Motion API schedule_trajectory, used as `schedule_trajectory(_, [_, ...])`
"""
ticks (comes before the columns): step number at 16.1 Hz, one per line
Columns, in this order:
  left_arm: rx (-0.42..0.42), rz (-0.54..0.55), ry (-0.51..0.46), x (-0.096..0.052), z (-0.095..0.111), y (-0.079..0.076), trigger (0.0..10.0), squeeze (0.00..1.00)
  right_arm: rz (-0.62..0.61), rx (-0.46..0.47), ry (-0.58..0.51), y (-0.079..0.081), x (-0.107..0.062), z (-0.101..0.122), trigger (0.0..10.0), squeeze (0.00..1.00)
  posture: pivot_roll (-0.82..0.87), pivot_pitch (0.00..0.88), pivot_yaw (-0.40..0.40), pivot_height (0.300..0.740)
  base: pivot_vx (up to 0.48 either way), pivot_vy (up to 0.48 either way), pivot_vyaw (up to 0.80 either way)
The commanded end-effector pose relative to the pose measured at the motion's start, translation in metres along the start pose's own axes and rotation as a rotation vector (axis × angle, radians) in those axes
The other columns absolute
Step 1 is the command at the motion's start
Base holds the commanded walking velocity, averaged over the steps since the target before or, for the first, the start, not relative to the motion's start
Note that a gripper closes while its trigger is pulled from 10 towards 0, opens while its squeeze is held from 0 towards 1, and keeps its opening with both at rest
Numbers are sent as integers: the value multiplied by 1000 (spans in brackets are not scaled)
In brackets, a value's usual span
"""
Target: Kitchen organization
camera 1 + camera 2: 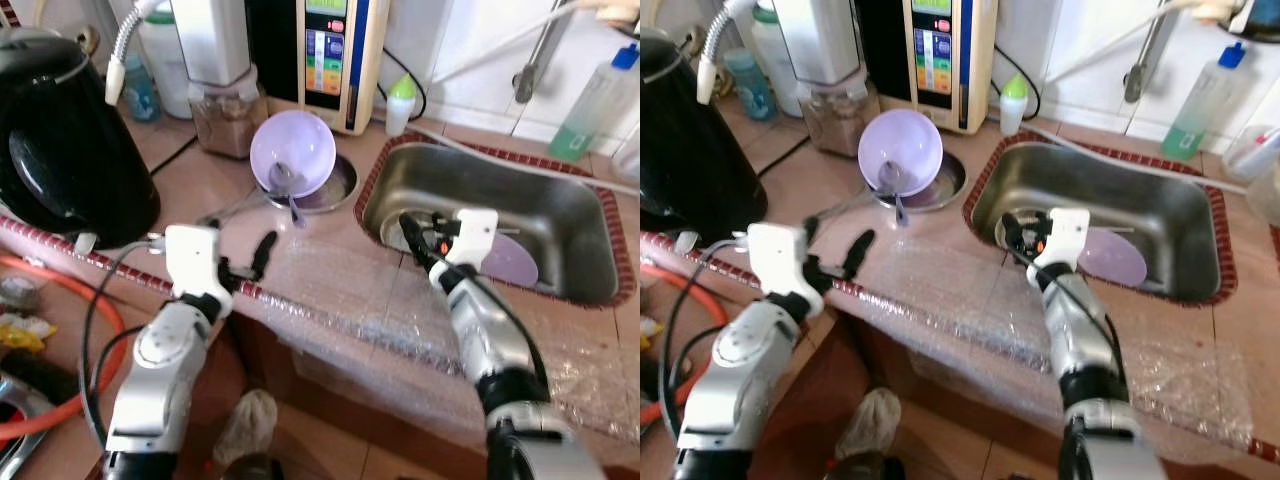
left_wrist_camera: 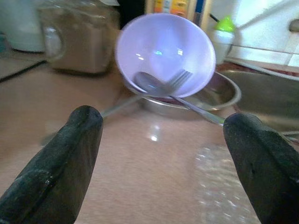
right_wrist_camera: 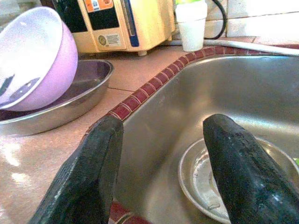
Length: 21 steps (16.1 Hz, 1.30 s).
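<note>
Near the tabletop's back edge, beside the sink [image 1: 590,215], the purple bowl [image 1: 292,150] is leaning; I am aiming the left end effector [image 1: 243,262], wide open and empty, while the right end effector [image 1: 418,240] is hovering open.

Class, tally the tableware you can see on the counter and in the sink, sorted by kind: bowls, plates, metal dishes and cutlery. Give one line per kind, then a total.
Lilac bowls: 1, the bowl tipped in a metal dish.
Lilac plates: 1, the plate in the sink.
Metal dishes: 2, one under the bowl, one in the sink.
Cutlery: 2, a spoon and a fork.
Total: 6
</note>
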<state>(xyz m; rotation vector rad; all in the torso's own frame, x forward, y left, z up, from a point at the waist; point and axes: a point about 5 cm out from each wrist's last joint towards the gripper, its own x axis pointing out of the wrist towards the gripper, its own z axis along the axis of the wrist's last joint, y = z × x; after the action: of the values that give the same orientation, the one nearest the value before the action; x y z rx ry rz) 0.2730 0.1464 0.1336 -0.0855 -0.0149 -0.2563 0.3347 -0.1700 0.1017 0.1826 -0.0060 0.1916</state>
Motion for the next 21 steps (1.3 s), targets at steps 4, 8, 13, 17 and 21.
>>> schedule_trajectory(4, [-3, 11, -61, 7, 15, -3, 10000, 0, 105, 12, -38, 39, -6, 9, 10000, 0, 32, 0, 25, 740, 0, 0, 0])
schedule_trajectory(8, [-6, -3, -68, 10, 17, -7, 10000, 0, 150, -11, -36, 53, -9, 14, 10000, 0, 24, 0, 26, 740, 68, 0, 0])
schedule_trajectory(13, [-13, -1, -78, 10, 20, -7, 10000, 0, 199, 110, -43, 56, -12, 23, 10000, 0, 36, 0, 19, 740, 337, 0, 0])
schedule_trajectory(17, [-22, -7, -76, 10, 20, -8, 10000, 0, 160, 91, -46, 50, -9, 28, 10000, 0, 31, 0, 21, 740, 361, 0, 0])
schedule_trajectory(21, [-30, -20, -69, 10, 18, -12, 10000, 0, 136, 49, -45, 50, -9, 26, 10000, 0, 31, 0, 23, 740, 60, 0, 0])
